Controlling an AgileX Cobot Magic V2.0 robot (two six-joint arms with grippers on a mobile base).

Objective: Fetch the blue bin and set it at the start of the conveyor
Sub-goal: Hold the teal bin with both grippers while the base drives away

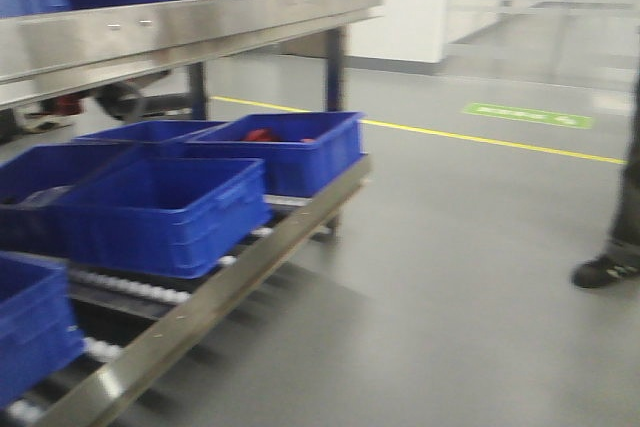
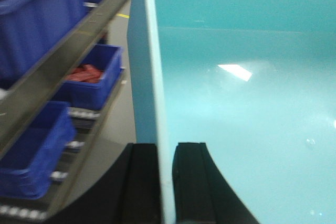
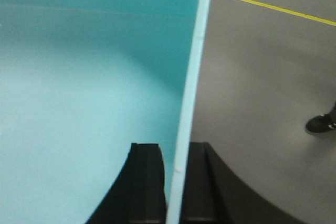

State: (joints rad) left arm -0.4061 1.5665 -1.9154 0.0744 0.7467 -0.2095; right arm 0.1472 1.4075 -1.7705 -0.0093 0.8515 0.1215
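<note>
Two hands: the left hand [image 2: 167,182] pinches one side wall of the pale turquoise rectangular plastic bin [image 2: 241,108], with a black finger [image 2: 144,177] on each face just under the thin rim. The right hand [image 3: 176,182] pinches the opposite wall the same way.
Bin position: held between both hands, just right of the steel roller rack [image 1: 200,315] and apart from it. What shows of its inside is bare.
Conveyor start: in no view, so the placing looks not yet begun.
On the rack: dark blue ribbed plastic bins [image 1: 165,217] sit on the lower rollers and the shelf above. One at the rack's far end holds red parts [image 1: 262,135].
Right of the rack: grey floor [image 1: 450,297], with a yellow floor line [image 1: 480,138] running past the rack's far end. A bystander's black shoe [image 1: 605,272] stands well apart.
Risk, grip: each hold is only a pinch on a smooth, thin wall. If the arms drift apart or together, the wall may flex and slide out, dropping one side.
Risk, rack: a swing towards the rack could knock the bin's corner on the steel rail.
Risk, person: a turn away from the rack could sweep the bin towards the bystander.
Writing: a green floor marking [image 1: 527,115] beyond the rack carries white lettering, too blurred to read. No brand or label shows on any bin.
</note>
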